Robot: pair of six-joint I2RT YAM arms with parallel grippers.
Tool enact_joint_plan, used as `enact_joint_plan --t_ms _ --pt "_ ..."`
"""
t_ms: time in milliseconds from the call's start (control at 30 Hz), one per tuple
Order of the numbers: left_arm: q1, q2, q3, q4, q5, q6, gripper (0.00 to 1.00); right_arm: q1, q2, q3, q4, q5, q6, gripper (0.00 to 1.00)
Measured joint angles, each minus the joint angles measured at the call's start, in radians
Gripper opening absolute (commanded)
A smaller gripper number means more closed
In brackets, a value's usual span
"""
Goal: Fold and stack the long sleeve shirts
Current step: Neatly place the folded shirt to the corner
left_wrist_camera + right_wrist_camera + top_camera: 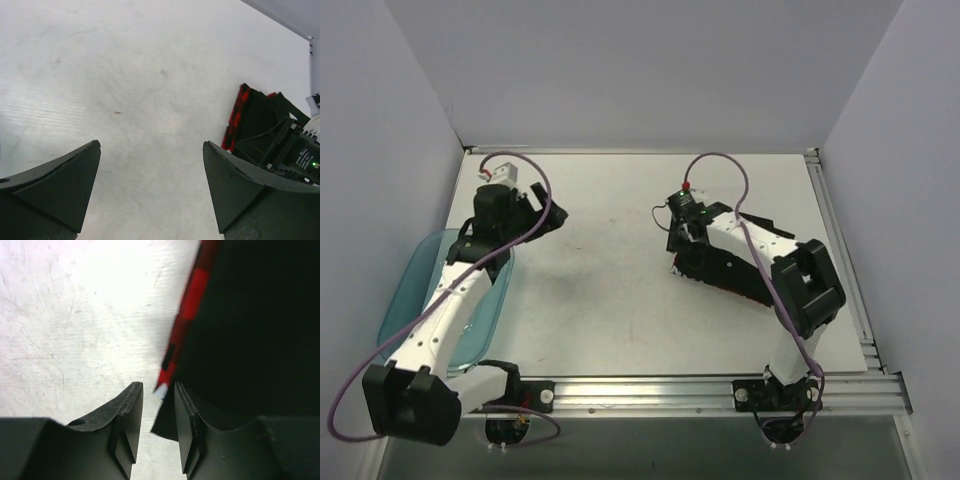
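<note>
step: probably a late fold | shirts bundled well right of tub | left end effector wide open, empty | right end effector nearly closed at their edge, grip unclear | next: needs a firm pinch

We take this for a robotics lab test cell rather than a home or shop. A bare, scuffed white table is boxed in by plain pale panels at 9, 12 and 3 o'clock. An aluminium extrusion rail runs along its 6 o'clock edge. Two black-and-white robot arms are bolted there, the left arm at 7 o'clock and the right arm at 5 o'clock, each trailing an exposed purple cable. A green status light glows on the right arm's wrist.
</note>
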Motion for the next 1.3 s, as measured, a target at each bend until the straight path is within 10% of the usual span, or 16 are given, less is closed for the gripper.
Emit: enact_joint_plan --t_ms 233,633,833,1300 --pt "0.096 -0.138 -0.190 -0.041 0.004 0.103 0.91 0.058 0.155 0.034 0.031 -0.011 0.056 0.32" --pt "0.165 -0.143 -0.233 -0.077 0.044 0.128 0.91 0.079 0.179 0.397 -0.098 0.188 -0.092 0.65" --pt "0.167 -0.148 -0.235 -0.075 0.048 0.130 0.91 0.032 0.335 0.581 -0.156 0.306 -0.165 0.65" --pt "0.172 -0.148 -0.241 -0.072 0.056 0.131 0.91 -0.040 0.425 0.411 -0.219 0.294 -0.149 0.47"
